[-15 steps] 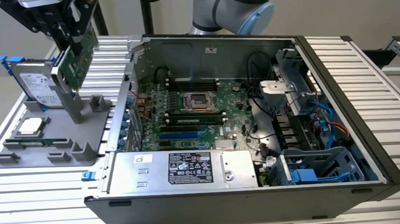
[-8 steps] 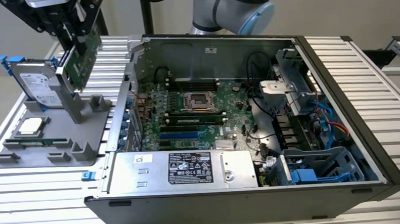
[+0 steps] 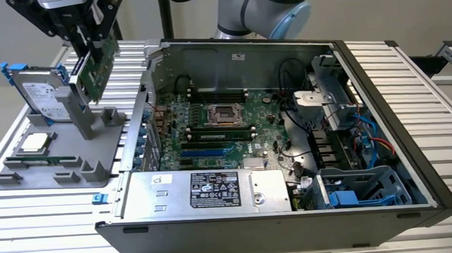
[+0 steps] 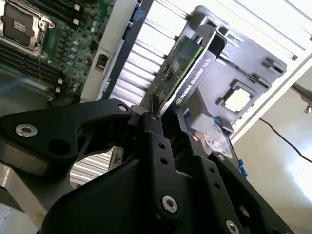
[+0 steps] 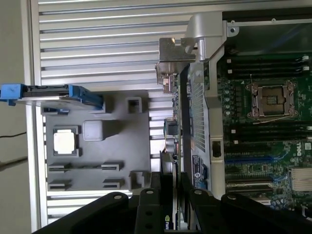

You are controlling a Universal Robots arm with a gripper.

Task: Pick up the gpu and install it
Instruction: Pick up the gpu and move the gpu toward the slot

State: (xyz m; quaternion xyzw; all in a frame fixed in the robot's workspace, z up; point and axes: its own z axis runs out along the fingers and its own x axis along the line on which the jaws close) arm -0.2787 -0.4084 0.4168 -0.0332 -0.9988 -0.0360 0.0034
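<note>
In the exterior view the gripper (image 3: 91, 41) pinches the gpu (image 3: 95, 66) by its upper end. The card hangs tilted over the grey holder (image 3: 60, 171), to the exterior view's left of the open computer case (image 3: 238, 54). We judge the pick-up is in hand, though we cannot tell surely if the lower edge is free. In the second wrist view the fingers (image 4: 152, 129) clamp the card. In the first wrist view it hangs just beside the case wall, above the slatted metal table (image 5: 97, 39). Installing calls for lining it with a motherboard (image 5: 273, 146) slot
</note>
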